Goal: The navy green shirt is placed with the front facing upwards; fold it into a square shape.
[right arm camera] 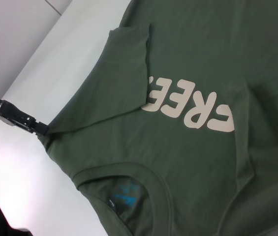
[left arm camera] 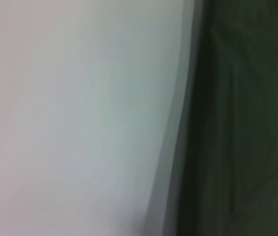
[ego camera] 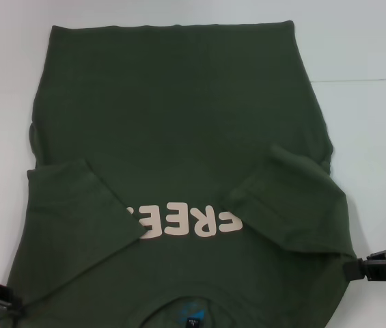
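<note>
The navy green shirt (ego camera: 179, 137) lies flat on the white table, front up, with its collar and blue neck label (ego camera: 189, 316) nearest me. Both short sleeves are folded inward and partly cover the pale "FREE" letters (ego camera: 189, 222). My left gripper (ego camera: 8, 304) sits at the shirt's near left shoulder edge. In the right wrist view this left gripper (right arm camera: 41, 128) is still closing at the cloth's pointed corner. My right gripper (ego camera: 351, 268) meets the near right shoulder corner, shut on the edge. The left wrist view shows only the shirt's edge (left arm camera: 237, 123), very close.
The white table (ego camera: 370, 137) shows bare on both sides of the shirt and beyond its hem. A seam line (ego camera: 363, 80) runs across the table at the far right.
</note>
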Action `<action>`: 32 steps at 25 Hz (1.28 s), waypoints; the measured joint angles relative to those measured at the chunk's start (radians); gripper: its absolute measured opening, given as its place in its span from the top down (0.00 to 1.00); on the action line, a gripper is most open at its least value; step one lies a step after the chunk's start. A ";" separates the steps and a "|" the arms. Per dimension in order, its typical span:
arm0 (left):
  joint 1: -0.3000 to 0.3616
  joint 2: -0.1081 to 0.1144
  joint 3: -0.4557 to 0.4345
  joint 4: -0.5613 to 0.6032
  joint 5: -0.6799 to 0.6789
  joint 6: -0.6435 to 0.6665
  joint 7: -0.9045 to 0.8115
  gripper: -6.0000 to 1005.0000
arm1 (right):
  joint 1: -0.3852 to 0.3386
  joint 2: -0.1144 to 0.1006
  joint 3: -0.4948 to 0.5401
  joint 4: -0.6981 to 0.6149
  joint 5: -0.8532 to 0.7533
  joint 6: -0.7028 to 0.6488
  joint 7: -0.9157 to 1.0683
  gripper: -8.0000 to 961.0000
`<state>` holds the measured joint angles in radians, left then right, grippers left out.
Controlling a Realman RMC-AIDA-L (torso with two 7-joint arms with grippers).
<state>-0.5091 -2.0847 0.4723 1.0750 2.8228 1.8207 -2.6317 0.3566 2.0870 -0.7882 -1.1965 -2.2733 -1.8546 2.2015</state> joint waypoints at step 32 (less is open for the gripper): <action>0.020 0.021 -0.196 -0.167 -0.098 -0.047 0.562 0.98 | -0.031 -0.012 0.257 0.261 -0.002 -0.012 -0.388 0.96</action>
<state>-0.4893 -2.0641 0.2765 0.9076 2.7245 1.7740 -2.0693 0.3254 2.0751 -0.5314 -0.9352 -2.2751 -1.8663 1.8133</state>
